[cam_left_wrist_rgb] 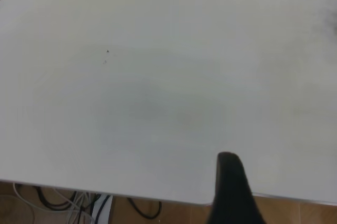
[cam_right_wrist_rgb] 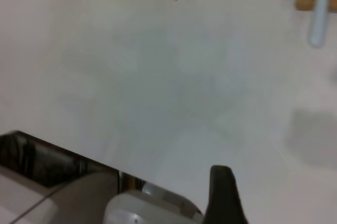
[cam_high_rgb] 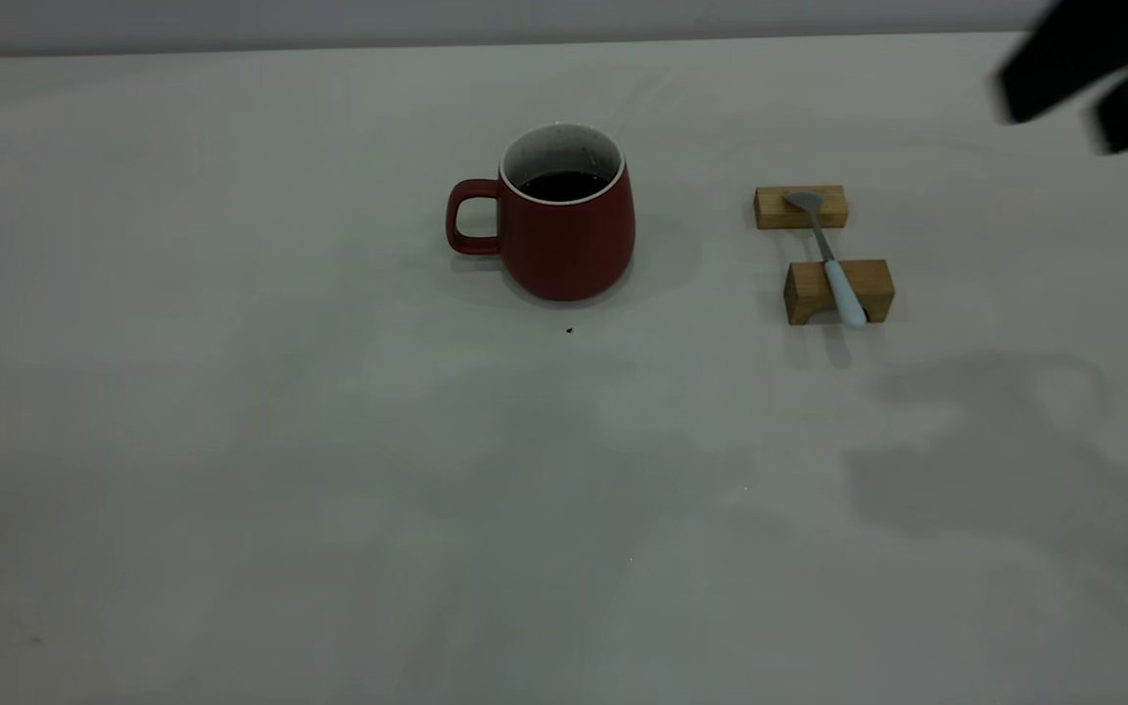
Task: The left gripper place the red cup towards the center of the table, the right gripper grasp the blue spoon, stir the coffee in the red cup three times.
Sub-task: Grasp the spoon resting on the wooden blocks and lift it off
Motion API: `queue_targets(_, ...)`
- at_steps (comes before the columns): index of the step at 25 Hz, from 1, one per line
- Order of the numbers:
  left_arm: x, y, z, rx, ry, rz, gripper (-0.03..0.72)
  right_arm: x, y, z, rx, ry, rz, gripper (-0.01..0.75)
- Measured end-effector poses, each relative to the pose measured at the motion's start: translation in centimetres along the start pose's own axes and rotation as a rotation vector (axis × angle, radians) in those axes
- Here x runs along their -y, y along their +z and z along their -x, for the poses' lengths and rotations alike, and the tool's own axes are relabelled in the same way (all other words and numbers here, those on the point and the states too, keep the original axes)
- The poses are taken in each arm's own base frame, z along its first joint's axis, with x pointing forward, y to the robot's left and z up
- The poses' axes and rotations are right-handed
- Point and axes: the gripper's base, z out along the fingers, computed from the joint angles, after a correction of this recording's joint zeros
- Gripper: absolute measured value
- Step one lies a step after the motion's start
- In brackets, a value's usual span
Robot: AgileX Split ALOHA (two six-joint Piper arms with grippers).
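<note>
Bare desk (cam_high_rgb: pixel 329 509) fills the near ground, the red cup (cam_high_rgb: pixel 564 230) stands mid-desk holding coffee (cam_high_rgb: pixel 562 184) that a rough stir could slop, the blue spoon (cam_high_rgb: pixel 830 264) bridges two wooden blocks (cam_high_rgb: pixel 838 291) right of it and could slip, and the right gripper (cam_high_rgb: pixel 1093 83) is cut off far right, its jaws unreadable.

My right tool (cam_high_rgb: pixel 1103 83) is showing in the exterior view as two blurred, blocky black shapes, matte and unmarked. On my right wrist camera, one dark, tapering finger (cam_right_wrist_rgb: pixel 225 197) is rising with a rounded tip. On my left wrist camera, my left tool is showing one similar black finger (cam_left_wrist_rgb: pixel 234 192), smooth and plain.
</note>
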Motion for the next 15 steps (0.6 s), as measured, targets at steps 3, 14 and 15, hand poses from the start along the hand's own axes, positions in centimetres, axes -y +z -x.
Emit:
queue_targets(3,0.0,0.0,0.0,0.000,0.000,0.000,0.551,0.2,3.7,2.1,-0.092,0.015,-0.022,0.584)
queue_targets(14,0.0,0.0,0.0,0.000,-0.002,0.000,0.551,1.6,12.9,5.8,-0.274,0.099,-0.159,0.584)
queue_targets(15,0.0,0.0,0.0,0.000,-0.002,0.000,0.551,1.7,13.5,6.1,-0.280,0.104,-0.164,0.584)
